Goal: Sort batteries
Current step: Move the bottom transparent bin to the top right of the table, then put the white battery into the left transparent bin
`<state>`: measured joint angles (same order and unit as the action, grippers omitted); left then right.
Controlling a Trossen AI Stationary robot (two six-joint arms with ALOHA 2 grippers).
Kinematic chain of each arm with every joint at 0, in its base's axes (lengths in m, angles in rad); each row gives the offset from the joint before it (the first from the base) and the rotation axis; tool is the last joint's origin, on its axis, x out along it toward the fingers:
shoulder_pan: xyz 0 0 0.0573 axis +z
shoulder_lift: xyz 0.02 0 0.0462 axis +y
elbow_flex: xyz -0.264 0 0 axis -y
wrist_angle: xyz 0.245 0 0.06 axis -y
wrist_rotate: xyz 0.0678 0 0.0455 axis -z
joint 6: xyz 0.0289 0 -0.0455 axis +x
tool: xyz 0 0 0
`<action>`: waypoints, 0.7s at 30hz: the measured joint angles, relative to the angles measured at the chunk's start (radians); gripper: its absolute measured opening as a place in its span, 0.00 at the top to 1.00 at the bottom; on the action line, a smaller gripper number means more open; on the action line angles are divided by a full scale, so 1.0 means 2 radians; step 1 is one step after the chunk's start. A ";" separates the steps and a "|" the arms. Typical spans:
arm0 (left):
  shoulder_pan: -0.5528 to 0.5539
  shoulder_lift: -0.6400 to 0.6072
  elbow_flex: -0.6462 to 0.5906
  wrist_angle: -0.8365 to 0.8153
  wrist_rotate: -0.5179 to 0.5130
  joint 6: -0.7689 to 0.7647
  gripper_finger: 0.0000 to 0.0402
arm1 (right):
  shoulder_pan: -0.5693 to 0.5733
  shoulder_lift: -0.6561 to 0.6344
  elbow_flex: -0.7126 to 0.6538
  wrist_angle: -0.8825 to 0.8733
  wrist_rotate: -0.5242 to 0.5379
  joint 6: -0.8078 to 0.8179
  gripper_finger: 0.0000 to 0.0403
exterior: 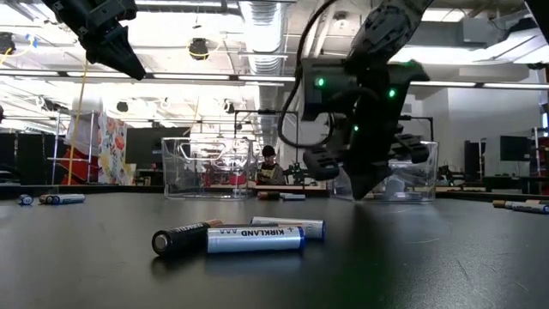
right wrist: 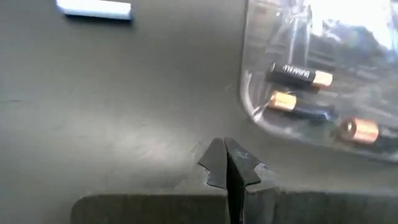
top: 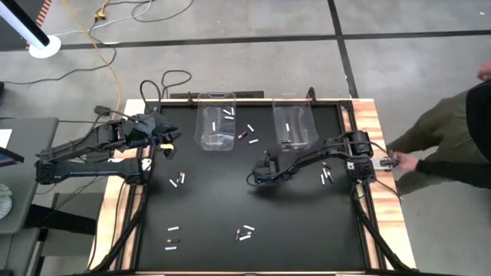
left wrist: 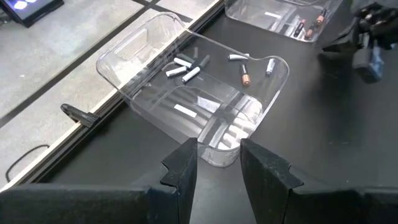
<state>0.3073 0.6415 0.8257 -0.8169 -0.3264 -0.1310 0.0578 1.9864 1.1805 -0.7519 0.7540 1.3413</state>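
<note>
Batteries lie scattered on the black table: three near the left arm, some (top: 244,232) near the front, more (top: 326,175) at the right. Close to the low camera lie a dark and a white one (exterior: 249,236). The left clear bin (top: 216,123) holds white batteries (left wrist: 186,68). The right clear bin (top: 294,123) holds dark ones with copper ends (right wrist: 298,76). My right gripper (top: 257,176) is shut with nothing between its fingers (right wrist: 214,163), low over the table's middle. My left gripper (left wrist: 217,168) stands open and high, left of the left bin.
A person (top: 453,146) stands at the table's right side, one hand (top: 400,161) at the table's edge by the right arm's base. A wooden rim (top: 368,123) frames the table. Cables lie on the floor beyond the far edge.
</note>
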 joint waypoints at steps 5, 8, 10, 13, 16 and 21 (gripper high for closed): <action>0.000 0.000 0.000 0.000 0.000 0.000 0.71 | 0.016 -0.033 0.001 -0.012 0.002 -0.001 0.98; 0.000 0.000 0.000 0.000 0.000 0.000 0.71 | 0.025 -0.058 0.001 -0.032 0.002 -0.003 0.98; 0.000 0.000 0.000 0.000 0.000 0.000 0.71 | 0.034 -0.077 0.001 -0.046 0.003 -0.007 0.98; 0.000 0.000 0.000 0.000 0.000 0.000 0.71 | 0.051 -0.106 0.001 -0.065 0.003 -0.007 0.98; 0.000 0.000 0.000 0.000 0.000 0.000 0.71 | 0.070 -0.130 0.001 -0.071 0.003 -0.007 0.98; 0.000 0.000 0.000 0.000 0.000 0.003 0.71 | 0.096 -0.150 0.001 -0.052 0.000 -0.007 0.97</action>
<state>0.3073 0.6411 0.8257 -0.8169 -0.3256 -0.1256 0.2497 1.6871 1.1831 -0.8556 0.7549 1.3278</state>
